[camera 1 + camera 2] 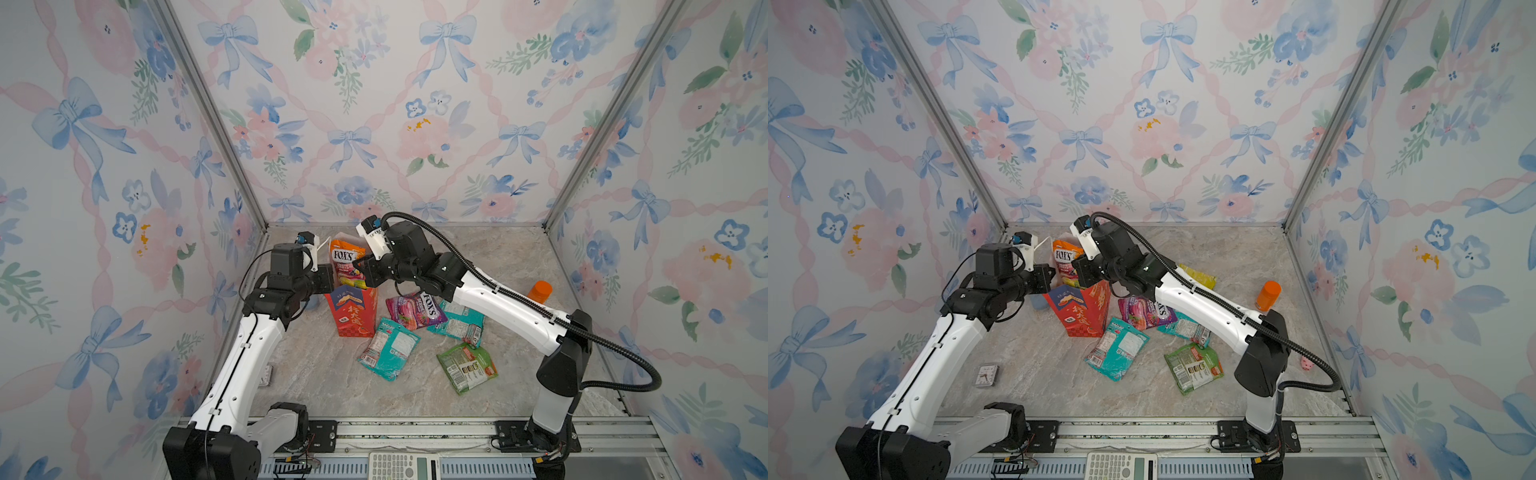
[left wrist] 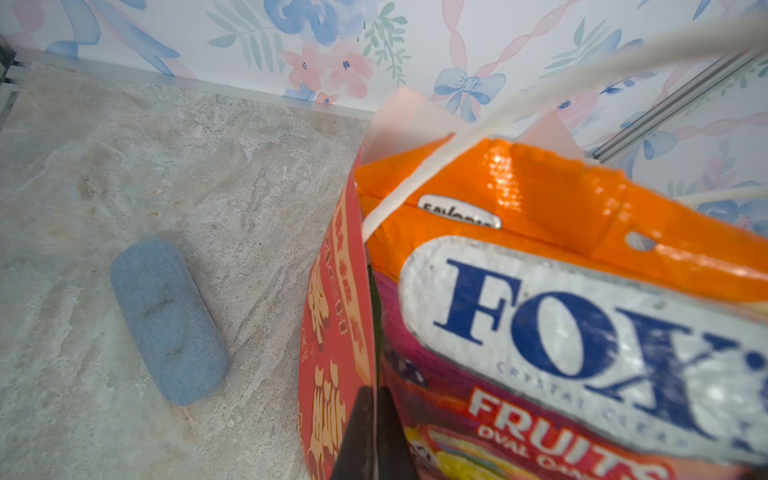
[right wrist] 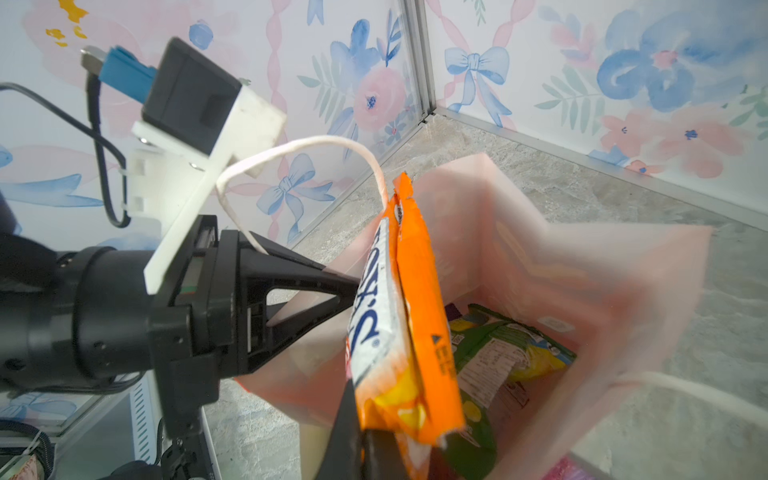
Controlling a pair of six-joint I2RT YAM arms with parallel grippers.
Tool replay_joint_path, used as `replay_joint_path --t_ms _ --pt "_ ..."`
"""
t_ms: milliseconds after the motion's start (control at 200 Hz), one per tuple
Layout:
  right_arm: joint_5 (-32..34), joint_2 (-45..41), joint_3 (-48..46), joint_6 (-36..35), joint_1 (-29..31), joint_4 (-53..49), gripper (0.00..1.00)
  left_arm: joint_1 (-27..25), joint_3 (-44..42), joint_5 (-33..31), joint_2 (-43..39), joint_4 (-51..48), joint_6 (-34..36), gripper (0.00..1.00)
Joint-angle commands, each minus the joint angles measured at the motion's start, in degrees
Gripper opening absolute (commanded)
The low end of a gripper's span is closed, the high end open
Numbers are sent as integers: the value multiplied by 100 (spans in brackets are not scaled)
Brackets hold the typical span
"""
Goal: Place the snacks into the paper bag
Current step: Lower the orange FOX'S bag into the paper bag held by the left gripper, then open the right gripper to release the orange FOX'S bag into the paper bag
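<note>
Orange glossy FOX'S candy packet [image 3: 415,324] stands upright with its lower part inside the mouth of the red paper gift bag [image 1: 353,316], one edge pinched between the closed fingers [image 3: 343,436] of the right gripper [image 3: 361,440]. The left gripper [image 2: 374,399] is clamped on the bag's side wall, just beside the packet. A purple plastic packet [image 1: 409,309] and a teal plastic packet [image 1: 388,349] lie on the marble-patterned tabletop [image 1: 316,374] near the bag.

Red bag [image 1: 353,313] upright, orange packet [image 1: 347,264] protruding
</note>
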Motion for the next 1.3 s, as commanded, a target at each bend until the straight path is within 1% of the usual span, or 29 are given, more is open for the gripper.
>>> replay_joint_path --t_ms 0,505,715,740,780,855,895,940,990,1070,1100,1295 --pt "-185 -377 -175 -197 -19 277 0 -24 -31 10 25 -58 133 0" --pt "-418 -696 -642 -639 113 231 0 -24 96 14 68 -56 185 0" --pt "-420 -723 -734 -629 148 196 0 -24 110 21 66 -55 194 0" --pt "-420 -727 -743 -627 148 201 3 -24 111 16 59 -55 193 0" --pt "-417 -749 -762 -608 148 214 11 -24 106 14 57 -50 194 0" --pt "-362 -809 -793 -584 144 249 32 -24 114 14 57 -50 200 0" --pt "-342 -850 -804 -591 147 273 41 -13 119 14 56 -52 203 0" --pt "-326 -906 -818 -597 140 297 54 -25 115 14 52 -50 199 0" --pt "-287 -963 -840 -591 139 348 62 -24 119 15 57 -53 202 0" --pt "-252 -978 -896 -558 139 421 69 -24 121 15 46 -49 203 0" --pt "-245 -1146 -913 -555 139 448 71 -24 117 17 35 -54 208 0" --pt "-216 -1266 -953 -415 113 480 74 -24 122 -12 2 -55 212 0"
